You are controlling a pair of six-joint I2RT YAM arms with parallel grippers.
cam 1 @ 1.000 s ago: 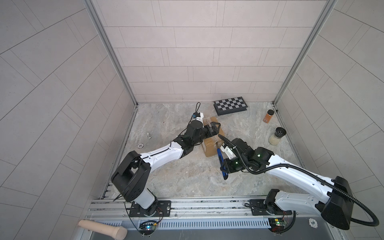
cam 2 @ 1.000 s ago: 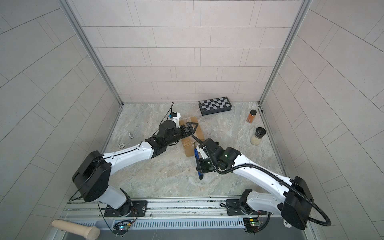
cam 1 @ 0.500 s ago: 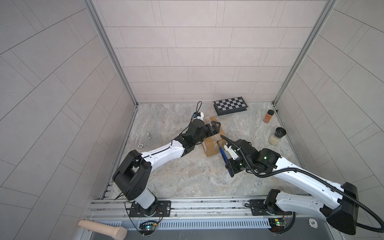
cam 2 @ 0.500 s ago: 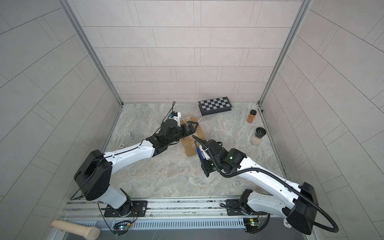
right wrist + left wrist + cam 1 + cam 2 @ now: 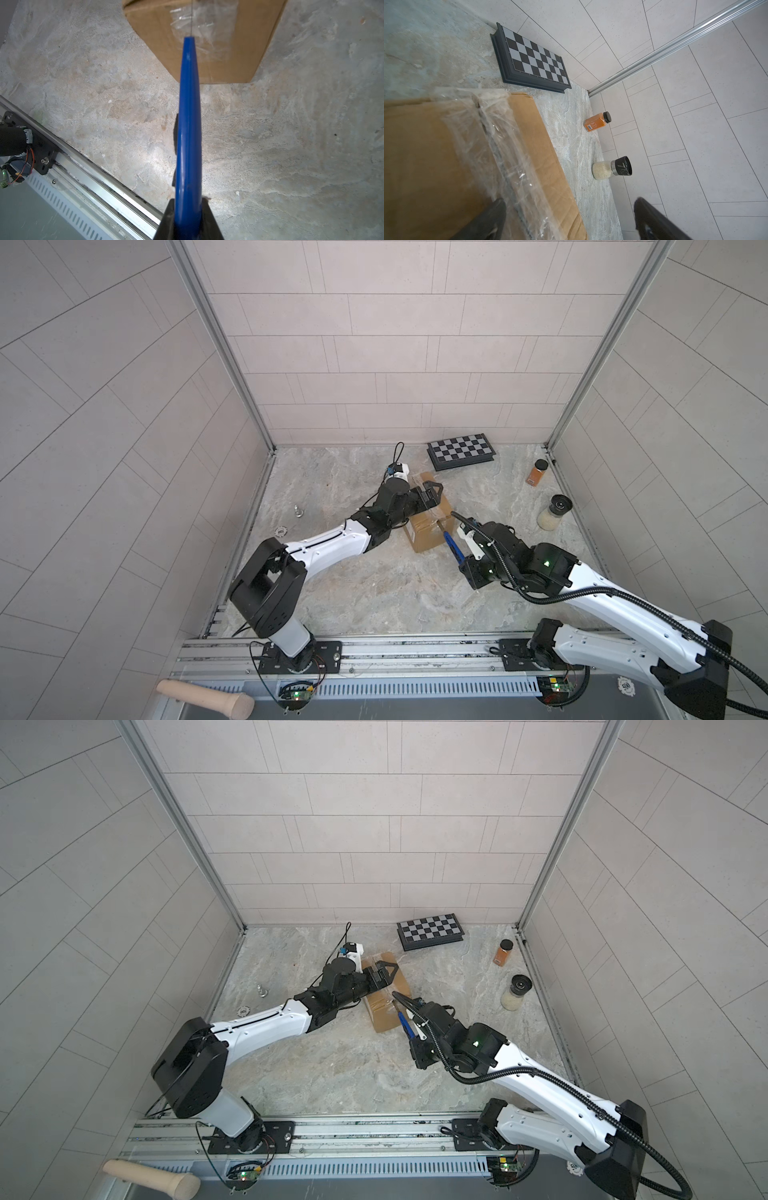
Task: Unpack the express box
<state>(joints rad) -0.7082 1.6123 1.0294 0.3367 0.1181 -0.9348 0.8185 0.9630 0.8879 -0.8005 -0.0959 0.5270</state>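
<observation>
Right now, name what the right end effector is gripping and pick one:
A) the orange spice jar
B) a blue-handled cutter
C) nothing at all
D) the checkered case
B: the right end effector is shut on the blue-handled cutter, whose thin blade points at the taped express box.

Marbled grey tabletop (image 5: 374, 593), express box (image 5: 424, 537), checkered case (image 5: 461, 450), orange spice jar (image 5: 537, 472), pale-grain grinder (image 5: 552, 514), metal bolt (image 5: 297, 511)
</observation>
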